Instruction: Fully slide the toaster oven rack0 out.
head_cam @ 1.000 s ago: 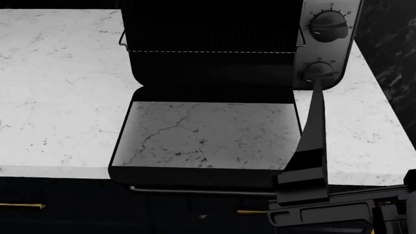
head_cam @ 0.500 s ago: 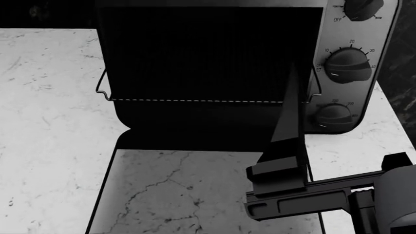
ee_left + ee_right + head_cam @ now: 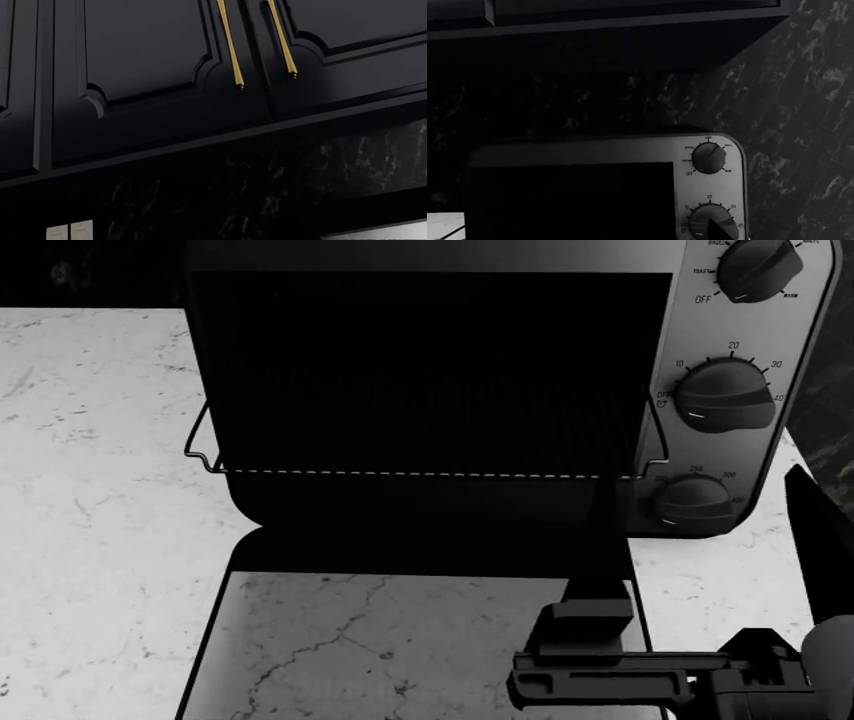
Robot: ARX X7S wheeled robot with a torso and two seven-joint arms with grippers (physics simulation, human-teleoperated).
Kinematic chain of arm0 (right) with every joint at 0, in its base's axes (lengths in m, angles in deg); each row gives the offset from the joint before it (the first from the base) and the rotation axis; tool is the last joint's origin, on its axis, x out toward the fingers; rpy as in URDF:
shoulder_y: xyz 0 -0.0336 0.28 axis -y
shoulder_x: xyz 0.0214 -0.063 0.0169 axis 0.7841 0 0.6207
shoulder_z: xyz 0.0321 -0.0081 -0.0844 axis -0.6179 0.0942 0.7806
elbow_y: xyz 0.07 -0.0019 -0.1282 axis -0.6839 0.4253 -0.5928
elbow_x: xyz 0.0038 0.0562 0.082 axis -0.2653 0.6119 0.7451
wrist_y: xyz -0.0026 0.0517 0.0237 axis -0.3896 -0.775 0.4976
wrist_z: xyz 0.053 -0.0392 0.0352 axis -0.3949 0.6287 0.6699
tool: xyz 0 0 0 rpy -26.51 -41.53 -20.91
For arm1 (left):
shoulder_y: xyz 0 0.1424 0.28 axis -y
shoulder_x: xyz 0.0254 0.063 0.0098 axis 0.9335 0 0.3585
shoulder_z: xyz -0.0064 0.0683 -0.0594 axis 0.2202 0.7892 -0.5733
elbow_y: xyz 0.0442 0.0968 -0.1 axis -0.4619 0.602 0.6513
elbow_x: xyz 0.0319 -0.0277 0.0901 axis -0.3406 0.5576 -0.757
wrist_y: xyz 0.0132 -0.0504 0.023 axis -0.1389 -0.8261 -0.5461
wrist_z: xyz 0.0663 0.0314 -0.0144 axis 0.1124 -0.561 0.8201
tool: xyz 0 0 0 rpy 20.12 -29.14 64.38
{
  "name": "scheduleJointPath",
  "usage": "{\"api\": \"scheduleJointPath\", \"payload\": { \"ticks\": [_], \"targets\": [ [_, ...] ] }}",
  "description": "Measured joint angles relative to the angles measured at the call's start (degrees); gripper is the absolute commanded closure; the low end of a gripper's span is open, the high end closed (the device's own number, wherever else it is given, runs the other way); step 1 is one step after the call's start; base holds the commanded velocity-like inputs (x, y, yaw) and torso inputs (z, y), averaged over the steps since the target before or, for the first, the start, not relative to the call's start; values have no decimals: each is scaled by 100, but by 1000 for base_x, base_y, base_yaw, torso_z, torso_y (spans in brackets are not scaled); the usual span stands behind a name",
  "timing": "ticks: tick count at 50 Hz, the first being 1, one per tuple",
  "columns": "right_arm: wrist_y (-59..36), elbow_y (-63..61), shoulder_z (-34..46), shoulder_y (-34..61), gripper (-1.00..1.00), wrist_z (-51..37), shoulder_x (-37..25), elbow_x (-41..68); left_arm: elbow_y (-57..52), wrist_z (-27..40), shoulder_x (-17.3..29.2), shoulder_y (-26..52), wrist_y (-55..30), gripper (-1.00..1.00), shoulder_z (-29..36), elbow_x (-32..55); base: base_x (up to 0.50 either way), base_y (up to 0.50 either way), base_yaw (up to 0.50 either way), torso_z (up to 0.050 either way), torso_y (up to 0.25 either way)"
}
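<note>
The toaster oven (image 3: 441,390) is cut off by the head view's upper edge, and its open door (image 3: 400,650) by the lower edge. The rack0 (image 3: 414,430) fades into the dark cavity, its back unreadable. The right gripper (image 3: 601,540) melts into that blackness, so whether its fingers touch the rack cannot be told. The left gripper shows nowhere.

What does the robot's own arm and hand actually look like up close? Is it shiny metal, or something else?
Not shiny: the right hand is matt black, with long, thin, flat, blade-like fingers tapering to a point. They rise from a stepped, boxy black block with a slotted crossbar. A rounded grey casing sits behind it at the picture's corner. No cables or markings show. The left hand is out of view.
</note>
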Motion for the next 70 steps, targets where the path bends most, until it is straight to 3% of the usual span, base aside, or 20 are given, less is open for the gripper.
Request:
{"api": "scheduleJointPath", "payload": {
  "ticks": [15, 31, 43, 70],
  "targets": [
    [1851, 801, 384, -987, -100, 659, 731, 186, 79, -73, 105, -372, 157, -100, 25, -283, 0, 0, 0, 0, 0],
    [3078, 1463, 479, -1491, -100, 2447, 1516, 1972, 96, -66, 137, -658, 201, -100, 53, -524, 0, 0, 0, 0, 0],
    [3321, 1634, 243, -1432, -100, 3632, 1808, 3315, 84, 7, 81, -790, 150, -100, 48, -595, 0, 0, 0, 0, 0],
    [3132, 1645, -389, -1176, -100, 5058, 2060, 5066, -30, 120, -54, -808, -123, -100, -76, -571, 0, 0, 0, 0, 0]
  ]
}}
